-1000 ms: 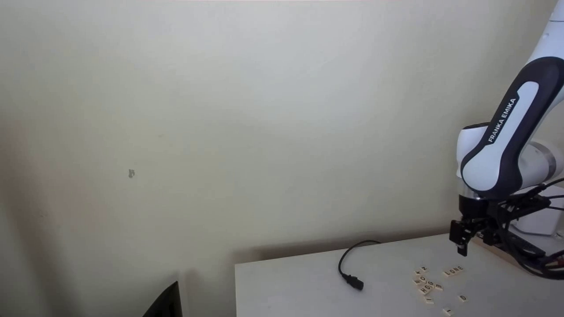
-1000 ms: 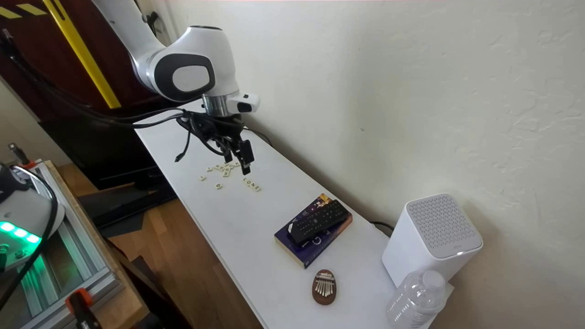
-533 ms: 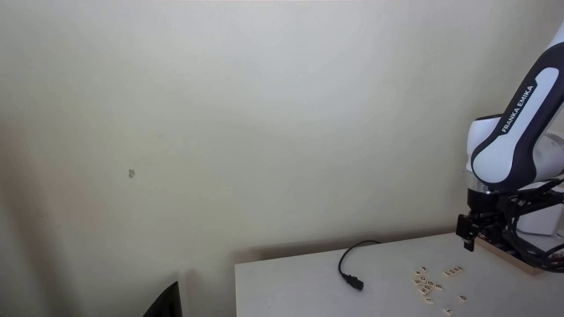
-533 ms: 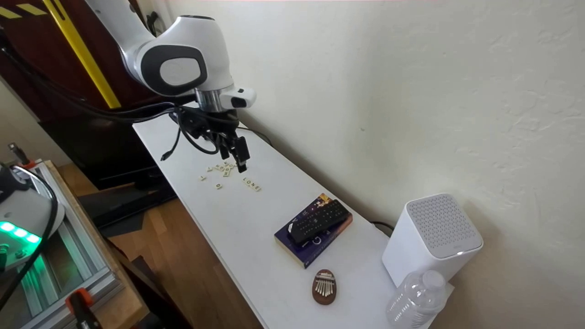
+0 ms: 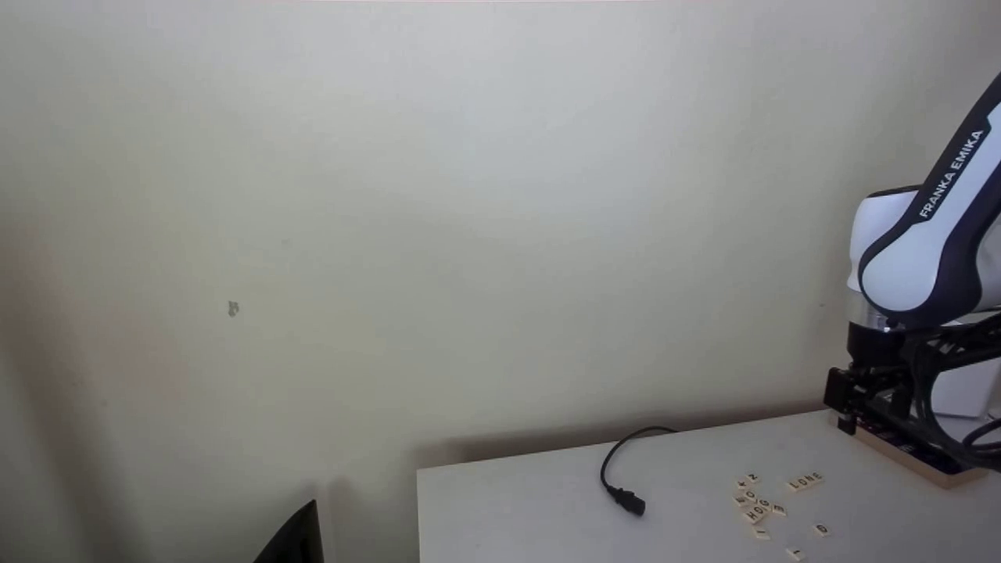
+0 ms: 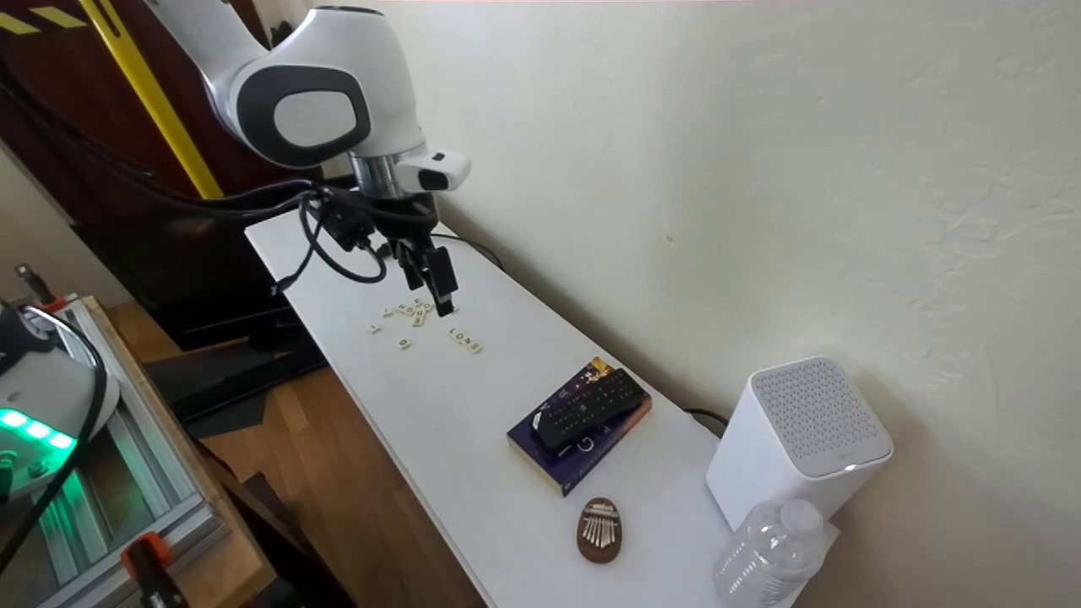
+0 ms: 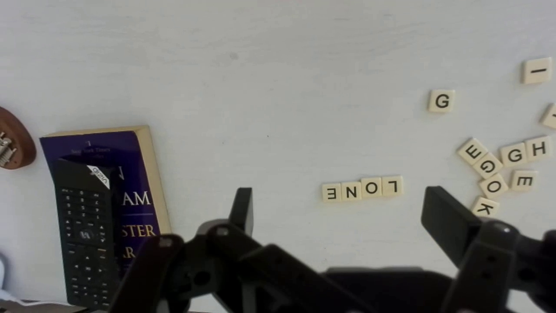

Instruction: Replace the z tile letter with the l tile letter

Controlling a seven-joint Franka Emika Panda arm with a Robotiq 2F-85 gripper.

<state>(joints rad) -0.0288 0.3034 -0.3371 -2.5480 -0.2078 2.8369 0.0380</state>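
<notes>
The L tile lies flat at the end of a row reading LONE; this row shows in both exterior views. A tile at the far edge of the loose cluster looks like Z or N sideways. No Z tile shows in the wrist view; my right finger covers part of the table there. My gripper is open and empty, high above the table. In the wrist view the LONE row appears between its fingers. The gripper also shows in an exterior view.
Loose tiles, including a G, an I and a K, lie beside the row. A book with a remote on it, a kalimba, a white box, a bottle and a black cable share the table.
The arm has risen and shifted, rightward in an exterior view and leftward in an exterior view from the other side. The tiles have not moved. The gripper stays open.
</notes>
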